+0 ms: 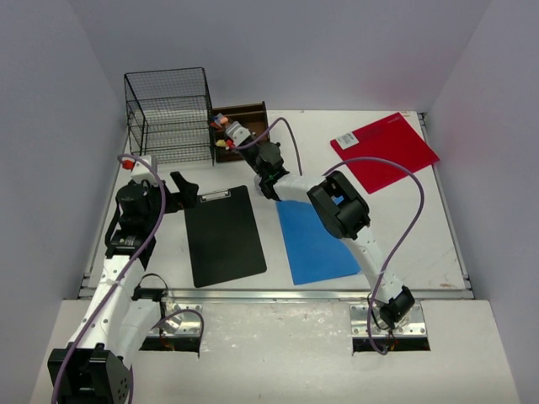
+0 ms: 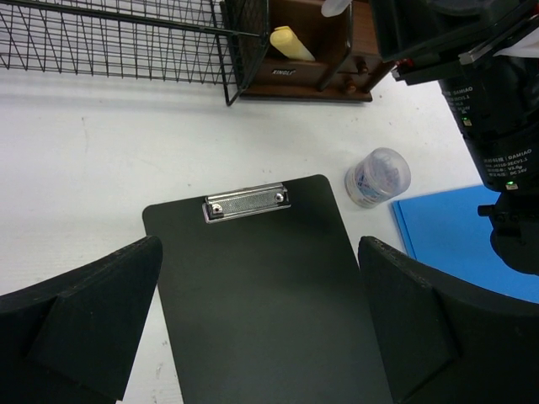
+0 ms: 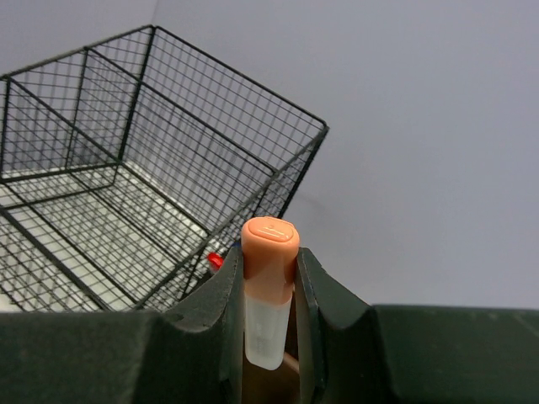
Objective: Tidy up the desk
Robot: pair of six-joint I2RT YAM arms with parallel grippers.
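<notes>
We are working over the desk (image 1: 421, 227), the white top filling the middle of the overhead view. Our right gripper (image 3: 269, 271) is clamping an orange-capped stick (image 3: 269, 242), a marker or glue stick, upright with its cap up. We judge this lets it drop straight into the wooden organizer (image 1: 250, 113) at the desk's 11 o'clock, at 3 o'clock of the wire basket (image 1: 168, 114). Our left gripper (image 2: 261, 316) is hanging with its jaws wide apart and empty over the black clipboard (image 1: 223, 236) at 8 o'clock, probably out of the right arm's way.
</notes>
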